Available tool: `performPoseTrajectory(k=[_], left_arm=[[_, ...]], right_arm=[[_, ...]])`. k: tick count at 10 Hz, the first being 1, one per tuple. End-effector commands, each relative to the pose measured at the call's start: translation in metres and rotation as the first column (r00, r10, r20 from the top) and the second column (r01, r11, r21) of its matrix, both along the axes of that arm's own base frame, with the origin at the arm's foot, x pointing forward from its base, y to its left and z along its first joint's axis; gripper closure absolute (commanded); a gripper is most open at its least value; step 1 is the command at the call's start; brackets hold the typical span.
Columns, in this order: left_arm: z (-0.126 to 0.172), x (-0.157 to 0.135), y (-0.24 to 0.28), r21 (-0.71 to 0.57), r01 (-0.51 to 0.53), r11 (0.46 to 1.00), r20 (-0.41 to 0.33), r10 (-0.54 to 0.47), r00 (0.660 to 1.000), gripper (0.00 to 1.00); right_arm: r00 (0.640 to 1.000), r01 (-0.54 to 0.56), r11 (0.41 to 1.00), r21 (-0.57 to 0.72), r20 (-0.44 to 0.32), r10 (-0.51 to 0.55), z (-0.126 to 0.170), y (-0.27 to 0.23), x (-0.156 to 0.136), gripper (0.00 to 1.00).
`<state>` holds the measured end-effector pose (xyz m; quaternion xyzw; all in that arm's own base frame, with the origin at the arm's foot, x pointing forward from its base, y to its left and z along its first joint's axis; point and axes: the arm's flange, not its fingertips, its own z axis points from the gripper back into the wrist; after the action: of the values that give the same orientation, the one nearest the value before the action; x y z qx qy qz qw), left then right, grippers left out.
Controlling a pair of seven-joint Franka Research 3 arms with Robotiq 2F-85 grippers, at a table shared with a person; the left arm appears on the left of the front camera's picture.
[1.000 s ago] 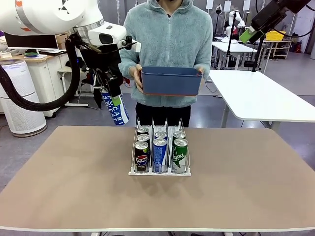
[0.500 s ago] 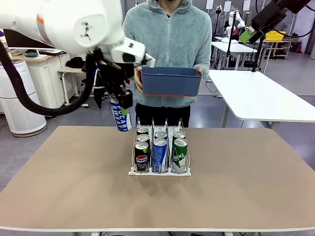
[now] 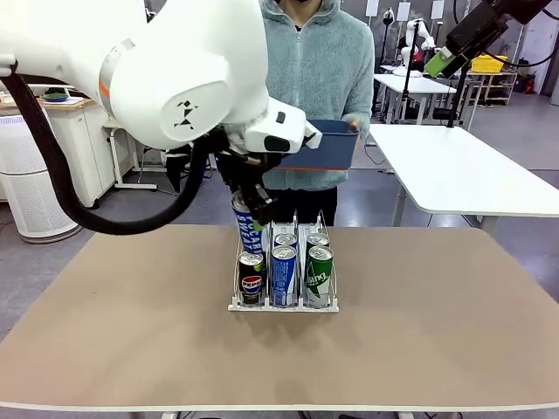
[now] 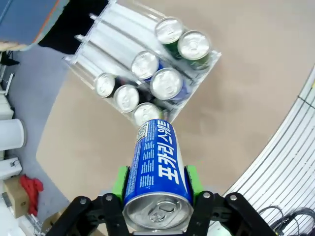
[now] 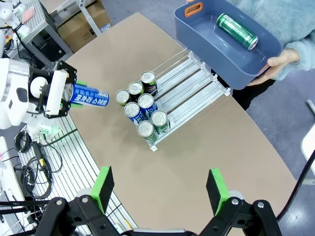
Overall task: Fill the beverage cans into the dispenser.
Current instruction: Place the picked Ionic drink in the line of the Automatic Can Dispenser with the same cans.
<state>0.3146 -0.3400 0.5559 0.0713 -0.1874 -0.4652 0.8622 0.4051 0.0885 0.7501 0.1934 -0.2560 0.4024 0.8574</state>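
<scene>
Front camera: fixed between my arms on the near side, gazing slightly downward across the table point(image 3: 131, 332) toward the person point(image 3: 319, 70). The dispenser point(image 3: 284, 301) is at middle distance.

Left wrist camera: looks along my left gripper point(image 4: 156, 183), steeply down and close. The blue can point(image 4: 156, 162) is large in the foreground, with the dispenser just beyond it.

Right wrist camera: high up, looking down past my right gripper point(image 5: 160, 189), far off, with most of the table in view.

Shared: the dispenser, in all three.

Blue can point(image 4: 156, 162) over the dispenser point(image 3: 284, 308) reads 포카리스웨트 in white. In the dispenser's front row, black can point(image 3: 251, 281) bears Pepsi's logo; green can point(image 3: 319, 275) has illegible white lettering.
</scene>
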Motion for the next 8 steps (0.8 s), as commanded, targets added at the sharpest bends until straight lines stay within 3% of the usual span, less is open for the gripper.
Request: performPoseTrajectory(k=[1,2,3,8], left_arm=[[-0.0123,-0.0018,-0.0097,-0.124,0.047,0.991,-0.034,-0.052,0.998,0.43],[-0.0078,-0.0041,-0.0040,-0.146,0.070,0.987,-0.044,-0.077,0.996,0.43],[-0.0060,-0.0038,-0.0095,-0.042,0.017,0.999,-0.016,-0.018,1.000,0.43],[-0.0110,-0.0039,-0.0126,-0.054,0.029,0.998,-0.032,-0.030,0.999,0.43]], right_arm=[[1.000,-0.003,1.000,0.001,-0.004,0.003,-0.0014,-0.0007,-0.0003,0.00],[1.000,-0.003,1.000,0.001,-0.004,0.003,-0.0014,-0.0007,-0.0003,0.00],[1.000,-0.003,1.000,0.001,-0.004,0.003,-0.0014,-0.0007,-0.0003,0.00],[1.000,-0.003,1.000,0.001,-0.004,0.003,-0.0014,-0.0007,-0.0003,0.00]])
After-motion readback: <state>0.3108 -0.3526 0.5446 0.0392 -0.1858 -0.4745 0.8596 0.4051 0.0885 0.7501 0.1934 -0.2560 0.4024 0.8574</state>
